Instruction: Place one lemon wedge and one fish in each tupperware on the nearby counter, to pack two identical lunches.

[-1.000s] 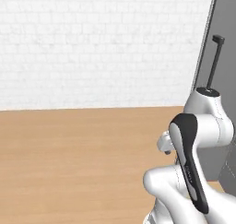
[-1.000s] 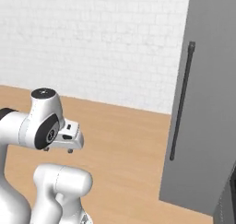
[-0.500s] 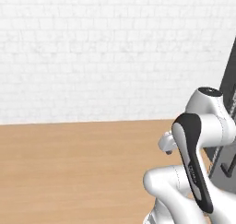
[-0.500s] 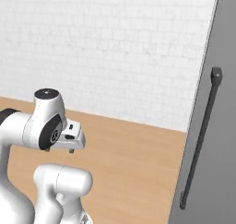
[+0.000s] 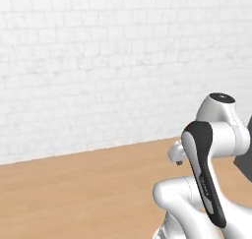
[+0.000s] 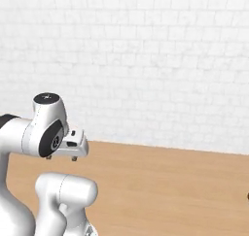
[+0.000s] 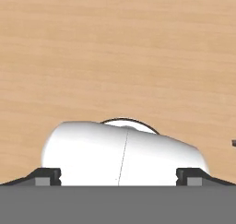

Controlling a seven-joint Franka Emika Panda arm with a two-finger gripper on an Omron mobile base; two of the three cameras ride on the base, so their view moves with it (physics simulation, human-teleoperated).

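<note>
You see the arm (image 5: 206, 169) folded in front of a white brick wall (image 5: 98, 61), with a light-brown wooden surface (image 5: 74, 189) running below that wall. This surface is the floor, not the counter.

In the hand view, the gripper (image 7: 118, 174) looks straight down on the same kind of wood grain (image 7: 115, 48). Its two dark fingertips (image 7: 46, 176) stand far apart, at the left and right of the bottom edge, and nothing is between them, so it holds nothing.

On the wood under the gripper, the plain grain shows, partly hidden by a white, rounded part of the arm. At the right edge of the hand view there is a small dark spot (image 7: 233, 143), too small for you to tell what it is.
</note>
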